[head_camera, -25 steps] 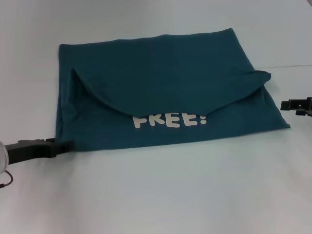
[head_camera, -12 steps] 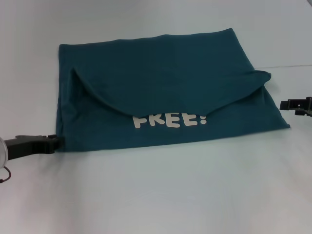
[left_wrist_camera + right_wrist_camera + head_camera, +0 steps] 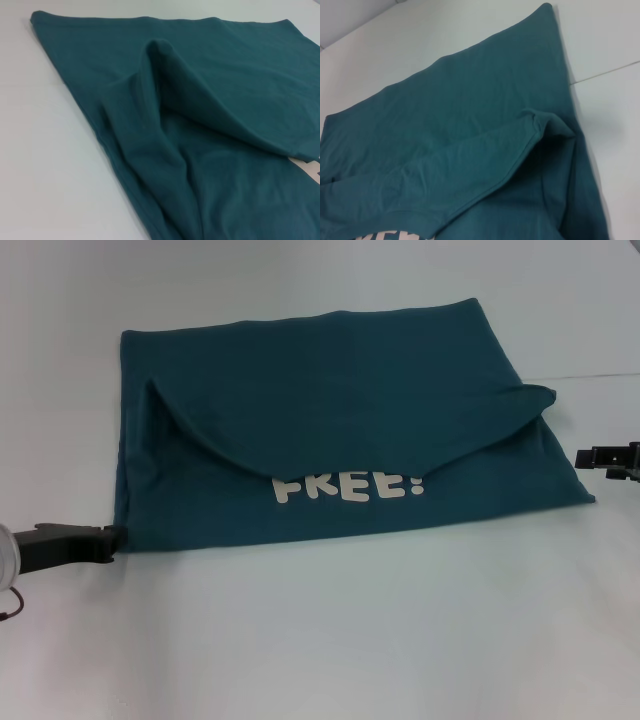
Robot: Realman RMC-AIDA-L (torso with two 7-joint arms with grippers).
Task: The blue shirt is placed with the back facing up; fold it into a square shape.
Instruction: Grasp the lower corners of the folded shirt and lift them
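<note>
Both sleeves folded in on blue shirt (image 3: 340,430); left gripper (image 3: 108,538) at near corner, right gripper (image 3: 592,456) alongside, jaws' state unclear. Next: tug near left corner outward to the left.

The left gripper (image 3: 108,538) sits low at the left edge of the head view, its black body reaching in level from the frame's left border, with a pale rounded wrist section just showing at the very edge and a thin dark cable looping below it. Its tip points toward the middle of the frame, and the fingers look drawn together into one dark point. The right gripper (image 3: 582,456) pokes in at the right edge, about halfway up the frame, held level and pointing inward; only its black end shows, too little of it to judge how the fingers stand. Both arms are low and spread wide apart.
</note>
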